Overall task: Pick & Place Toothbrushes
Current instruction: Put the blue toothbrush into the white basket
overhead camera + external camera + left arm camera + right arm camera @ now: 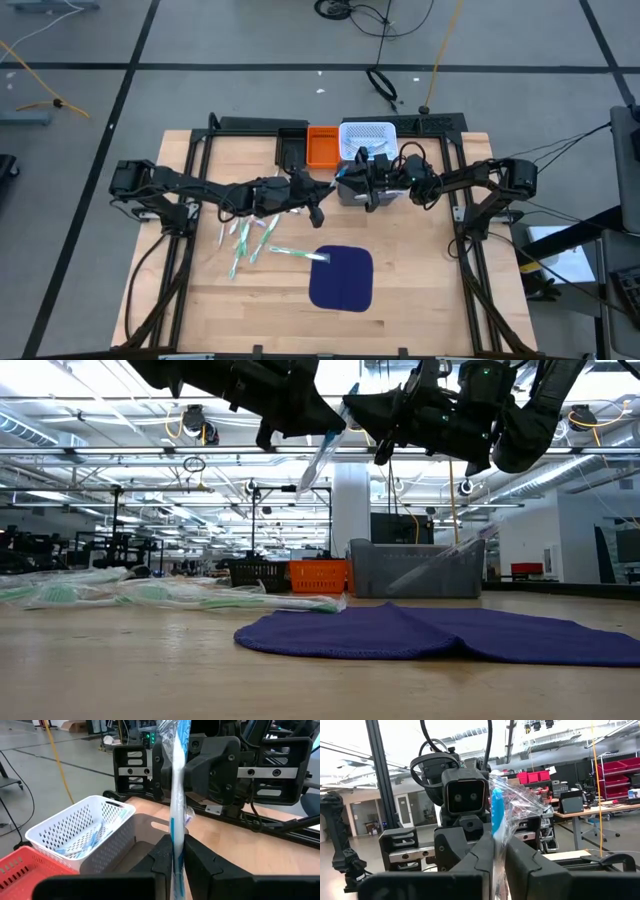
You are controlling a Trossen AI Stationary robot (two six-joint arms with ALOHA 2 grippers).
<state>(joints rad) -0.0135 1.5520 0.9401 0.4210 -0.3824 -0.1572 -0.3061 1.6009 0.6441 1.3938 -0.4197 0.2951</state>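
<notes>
One blue toothbrush in a clear wrapper (322, 455) is up in the air between both grippers, above the table's middle. My left gripper (178, 857) and my right gripper (499, 850) face each other, and both are shut on it. Several more wrapped toothbrushes (250, 240) lie flat on the table left of the dark blue mat (341, 277). Others lie in the white basket (85, 842). One leans inside the grey bin (430, 565). My left gripper pinches the wrapped toothbrush (178, 832) between its two fingers; the stick runs on past the fingertips toward the right gripper, lifted clear of the table. My right gripper pinches the same toothbrush by its wrapper (501, 827) between its two fingers, coming level from the table's right; which end it has cannot be told.
At the far edge stand a black bin (292, 148), an orange bin (322, 145), the white basket (367, 138) and the grey bin (355, 188) below the right gripper. The mat lies near the table's middle. Bare wood shows along the near edge and at both near corners.
</notes>
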